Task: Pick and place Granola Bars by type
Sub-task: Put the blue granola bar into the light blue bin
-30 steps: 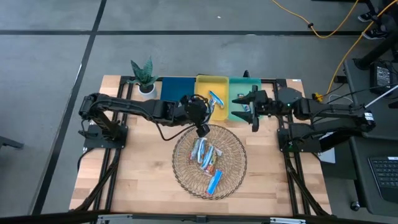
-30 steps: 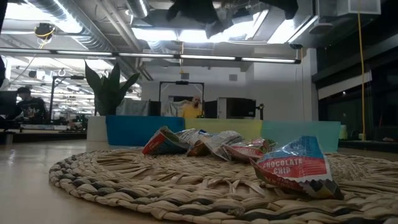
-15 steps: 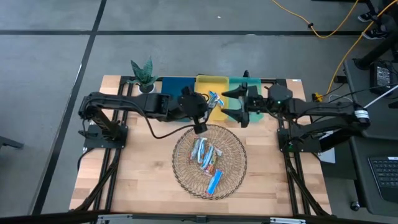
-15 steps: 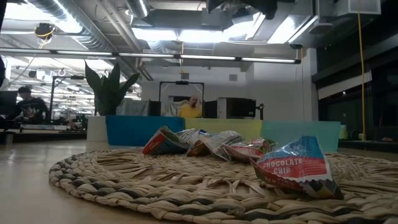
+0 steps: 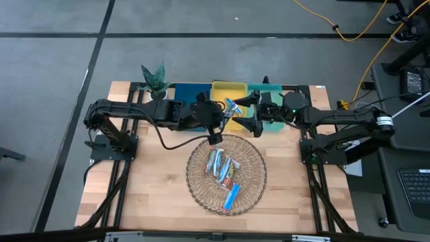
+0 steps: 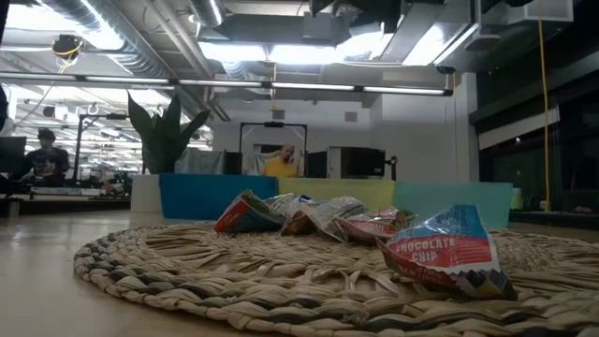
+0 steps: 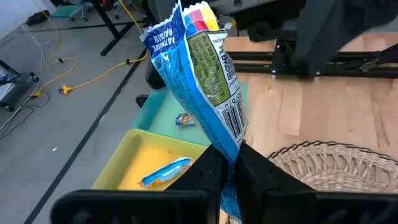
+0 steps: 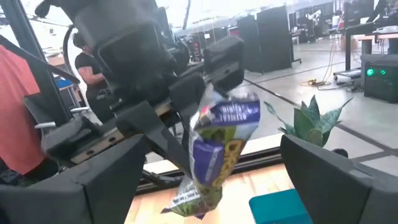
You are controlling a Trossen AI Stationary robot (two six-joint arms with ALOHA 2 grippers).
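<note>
The left end effector (image 5: 216, 119) is clamped on one granola bar (image 5: 233, 107), a blue and green wrapped one, and holds it upright in the air over the yellow tray (image 5: 228, 91), near the rim of the wicker basket (image 5: 250, 183). In the left wrist view the wrapper (image 7: 205, 74) rises from between the closed fingers (image 7: 205, 171), with another blue bar (image 7: 165, 172) lying in the yellow tray below and a small one (image 7: 183, 119) in the green tray (image 7: 158, 112). The right end effector (image 5: 250, 111) faces it from the green tray's side with its fingers spread wide on either side of the held bar, not touching it. The remaining granola bars (image 5: 222, 165) lie in a loose pile in the basket on the counter (image 5: 151, 195), one blue bar (image 5: 232, 196) apart near the basket's front edge. A potted plant (image 5: 154, 81) stands beside the blue tray (image 5: 183, 93)
</note>
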